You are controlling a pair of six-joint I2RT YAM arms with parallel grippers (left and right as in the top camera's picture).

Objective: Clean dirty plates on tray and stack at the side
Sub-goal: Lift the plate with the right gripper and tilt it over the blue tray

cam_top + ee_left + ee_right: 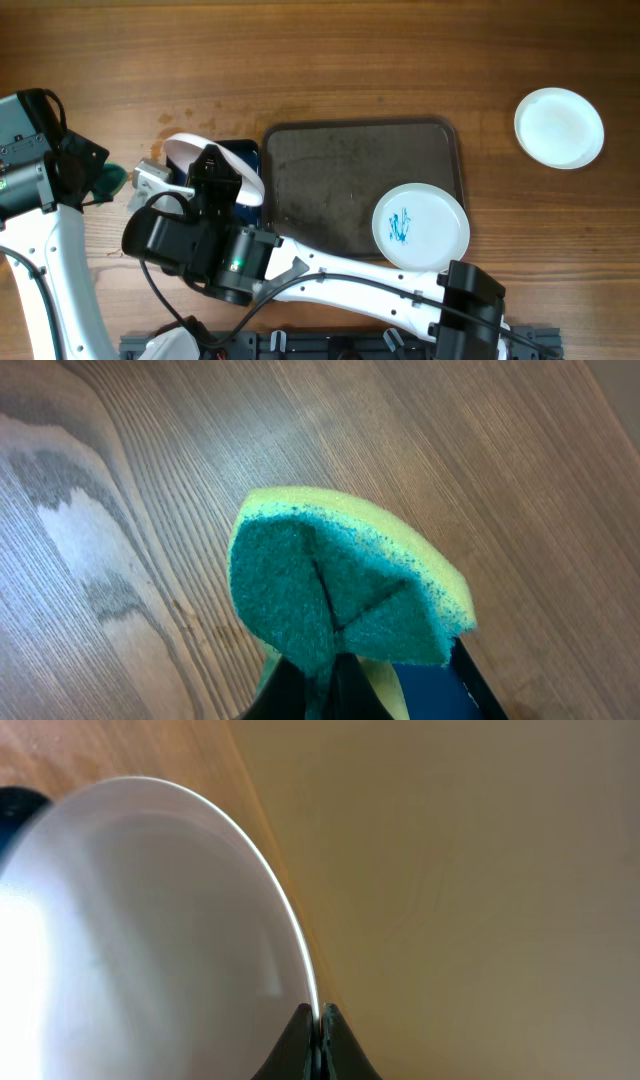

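Observation:
My right gripper (212, 165) is shut on the rim of a white plate (185, 143) and holds it tilted on edge above the small blue tray (247, 153). In the right wrist view the jaws (318, 1017) pinch that plate's rim (150, 940); its face looks white. My left gripper (92, 178) is shut on a green and yellow sponge (113, 180), which folds around the jaws (320, 675) in the left wrist view (340, 580). A plate with blue scribble (420, 227) lies on the lower right corner of the dark tray (330, 170). A clean white plate (559, 127) lies on the table at far right.
The right arm (360, 285) stretches along the table's front edge from its base at bottom right. The left arm (55, 260) stands at the left edge. A corner of the blue tray (440, 690) shows under the sponge.

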